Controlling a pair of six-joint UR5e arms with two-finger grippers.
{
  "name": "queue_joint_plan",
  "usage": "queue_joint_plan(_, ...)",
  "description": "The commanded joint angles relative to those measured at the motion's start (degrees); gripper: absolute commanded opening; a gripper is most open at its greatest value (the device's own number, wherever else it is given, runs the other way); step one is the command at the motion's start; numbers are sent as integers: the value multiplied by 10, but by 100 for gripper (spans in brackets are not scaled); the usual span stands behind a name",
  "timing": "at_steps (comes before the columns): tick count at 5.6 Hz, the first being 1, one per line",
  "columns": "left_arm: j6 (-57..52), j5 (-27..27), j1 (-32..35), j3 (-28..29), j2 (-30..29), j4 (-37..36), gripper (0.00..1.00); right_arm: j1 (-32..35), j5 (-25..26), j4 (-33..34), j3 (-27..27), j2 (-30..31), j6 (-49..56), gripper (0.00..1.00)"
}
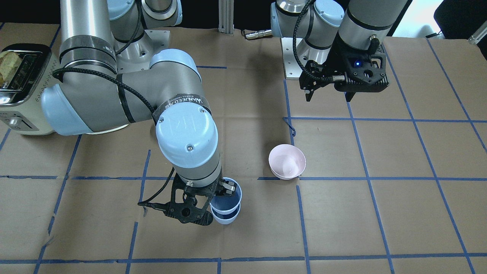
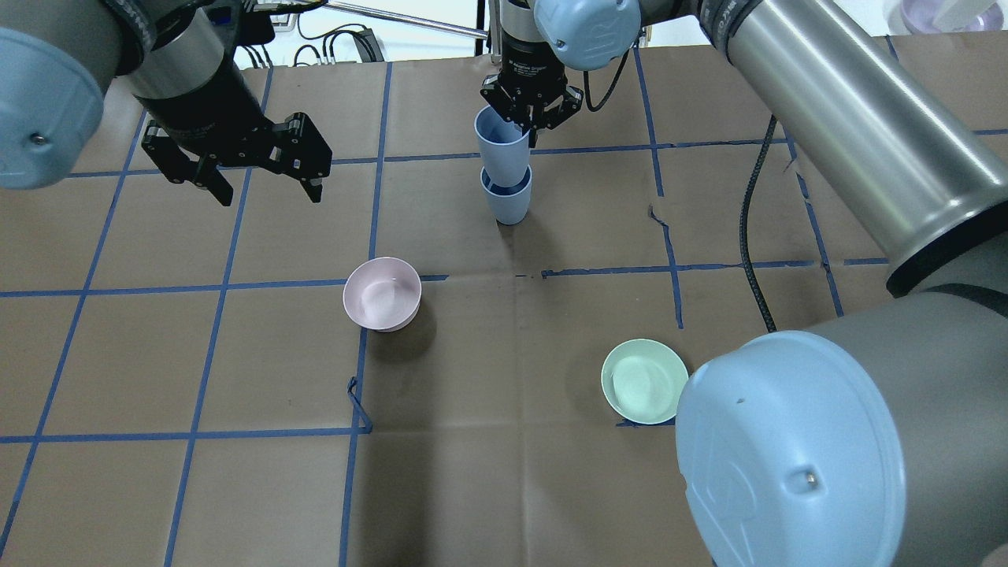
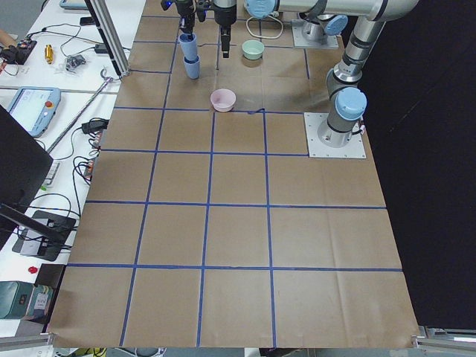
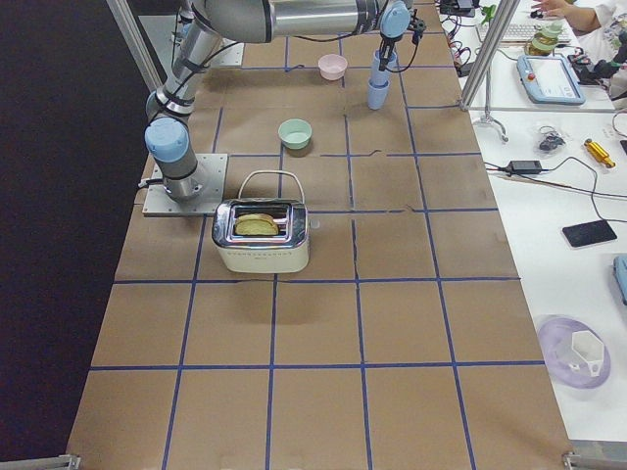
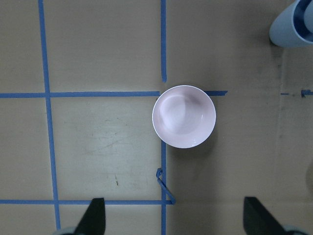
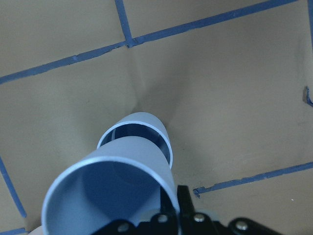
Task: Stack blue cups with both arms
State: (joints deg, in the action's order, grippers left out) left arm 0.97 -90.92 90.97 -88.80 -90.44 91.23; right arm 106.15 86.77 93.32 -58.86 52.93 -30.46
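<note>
Two pale-blue cups stand at the far middle of the table. The upper blue cup [image 2: 502,150] has its base inside the lower blue cup [image 2: 508,203] and leans slightly. My right gripper [image 2: 526,118] is shut on the upper cup's rim, one finger inside and one outside. The front view shows the same grip [image 1: 218,192] on the upper cup [image 1: 228,201] over the lower one [image 1: 227,219]. In the right wrist view the upper cup [image 6: 112,191] hides most of the lower cup [image 6: 146,125]. My left gripper [image 2: 269,193] is open and empty, above the table to the left of the cups.
A pink bowl [image 2: 382,293] sits left of centre, below my left gripper in the left wrist view [image 5: 184,116]. A mint-green bowl [image 2: 644,380] sits near my right arm's elbow. A toaster [image 1: 19,91] stands on the table's right half. A loose tape curl [image 2: 358,402] lies near the pink bowl.
</note>
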Motion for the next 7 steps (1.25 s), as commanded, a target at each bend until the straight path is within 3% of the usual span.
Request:
queue_joint_plan(1, 0, 0, 0, -1, 0, 0, 99, 0, 0, 25, -14, -12, 0, 8)
queue_joint_plan(2, 0, 0, 0, -1, 0, 0, 99, 0, -1, 39, -18, -12, -3, 60)
queue_joint_plan(3, 0, 0, 0, -1, 0, 0, 99, -1, -28, 38, -14, -6, -3, 100)
queue_joint_plan(5, 0, 0, 0, -1, 0, 0, 99, -15, -44, -7, -13, 45, 7, 100)
queue_joint_plan(7, 0, 0, 0, -1, 0, 0, 99, -82, 8, -129, -50, 141, 134, 100)
